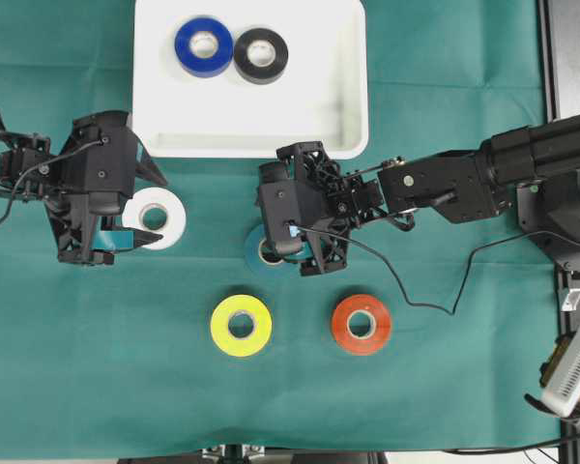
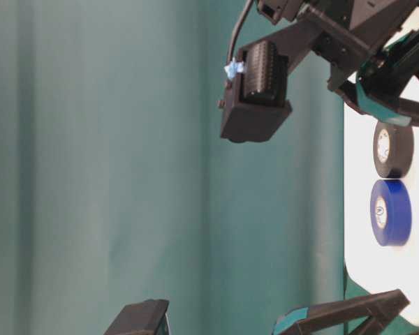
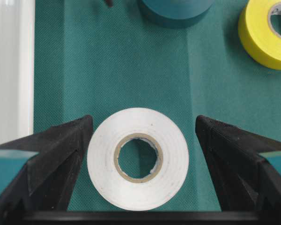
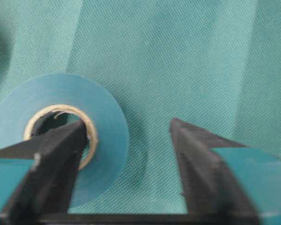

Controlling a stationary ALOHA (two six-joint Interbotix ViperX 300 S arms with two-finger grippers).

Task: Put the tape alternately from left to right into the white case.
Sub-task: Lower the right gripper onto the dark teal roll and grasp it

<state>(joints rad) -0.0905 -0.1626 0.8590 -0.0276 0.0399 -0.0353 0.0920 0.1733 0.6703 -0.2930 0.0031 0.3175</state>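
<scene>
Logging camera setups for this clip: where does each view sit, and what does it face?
Overhead: above, looking down; both arms, white case, cloth.
Table-level: low, turned sideways; right arm above, case with black roll, blue roll.
Left wrist: behind left gripper, open around white roll.
Right wrist: behind right gripper, one finger in teal roll core.
Shared: teal roll, both wrist views.

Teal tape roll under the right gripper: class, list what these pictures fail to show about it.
- Overhead view: the right gripper covers part of the glossy teal tape roll.
- Right wrist view: the fingers are blurred; one hides part of the roll's core, so contact cannot be told.
- Table-level view: the roll is not visible.
</scene>
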